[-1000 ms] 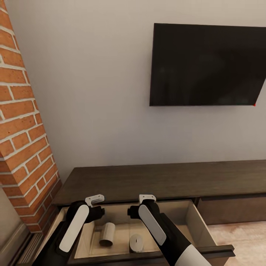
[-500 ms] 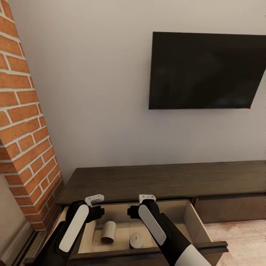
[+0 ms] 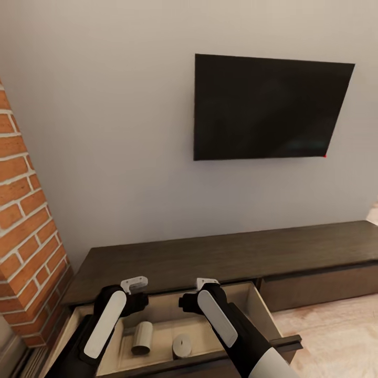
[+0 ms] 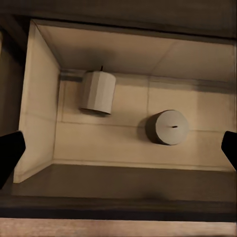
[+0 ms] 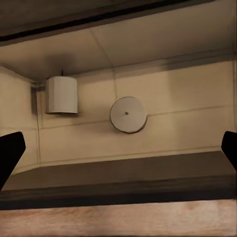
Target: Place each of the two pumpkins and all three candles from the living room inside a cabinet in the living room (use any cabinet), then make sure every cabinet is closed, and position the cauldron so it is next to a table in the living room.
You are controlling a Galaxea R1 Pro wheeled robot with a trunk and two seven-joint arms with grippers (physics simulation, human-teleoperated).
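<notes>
The long dark-brown cabinet [image 3: 226, 257] runs along the wall, and its leftmost drawer [image 3: 261, 311] stands pulled out. Two pale candles rest on the drawer's light floor. One candle [image 3: 142, 337] [image 4: 98, 91] [image 5: 62, 95] lies on its side, and the other candle [image 3: 182, 346] [image 4: 168, 127] [image 5: 128, 114] stands upright beside it. My left gripper [image 3: 139, 302] [image 4: 118, 150] hovers over the drawer's left part, open and empty. My right gripper [image 3: 187, 302] [image 5: 118, 150] hangs over the drawer's middle, also open with nothing between its fingers.
A black television [image 3: 265, 107] hangs on the grey wall above the cabinet. A red brick column [image 3: 26, 231] stands at the left, close to the drawer. The cabinet's neighbouring front panel [image 3: 315, 286] is shut. Pale wooden floor [image 3: 336, 336] lies at the right.
The camera has moved, so the television, cabinet and brick column sit further left and look smaller. Both arms keep their pose over the drawer, and the candles lie as before.
</notes>
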